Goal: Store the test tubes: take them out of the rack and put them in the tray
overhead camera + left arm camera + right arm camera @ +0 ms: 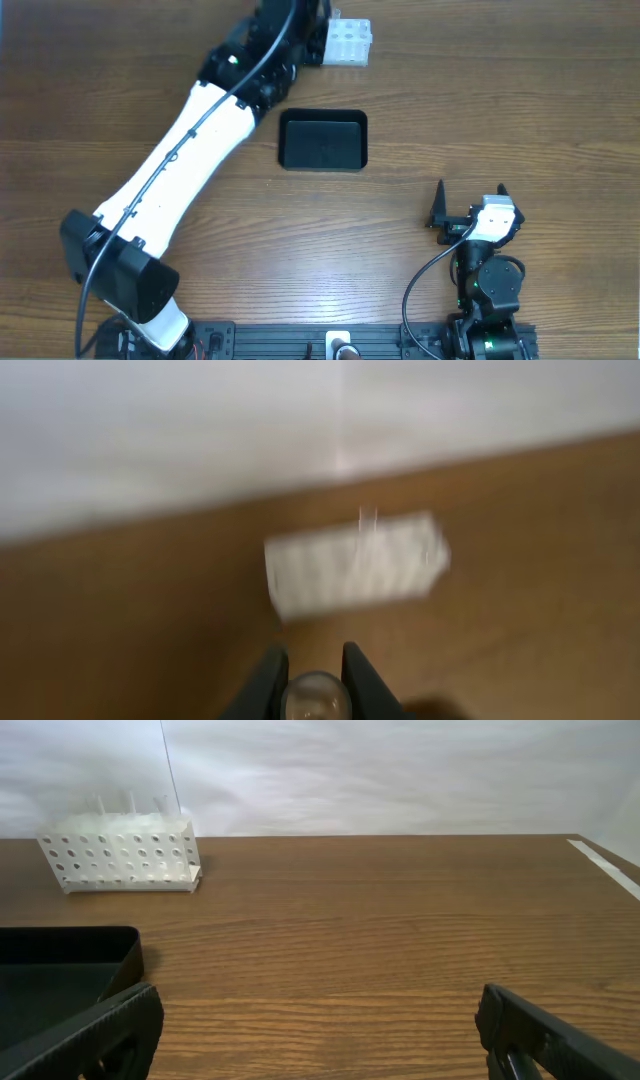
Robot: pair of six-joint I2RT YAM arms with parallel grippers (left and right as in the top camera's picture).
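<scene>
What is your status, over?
Status: left gripper shut on a test tube, near the rack; right gripper open, near its base; nothing lies between rack and tray.

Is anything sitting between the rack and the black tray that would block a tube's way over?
Nothing visible does. Bare wood lies between the rack and the tray. The left gripper, near the rack, appears to hold a test tube.

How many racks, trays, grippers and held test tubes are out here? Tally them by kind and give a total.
rack: 1
tray: 1
grippers: 2, the left gripper and the right gripper
test tube held in the left gripper: 1
Total: 5
</scene>
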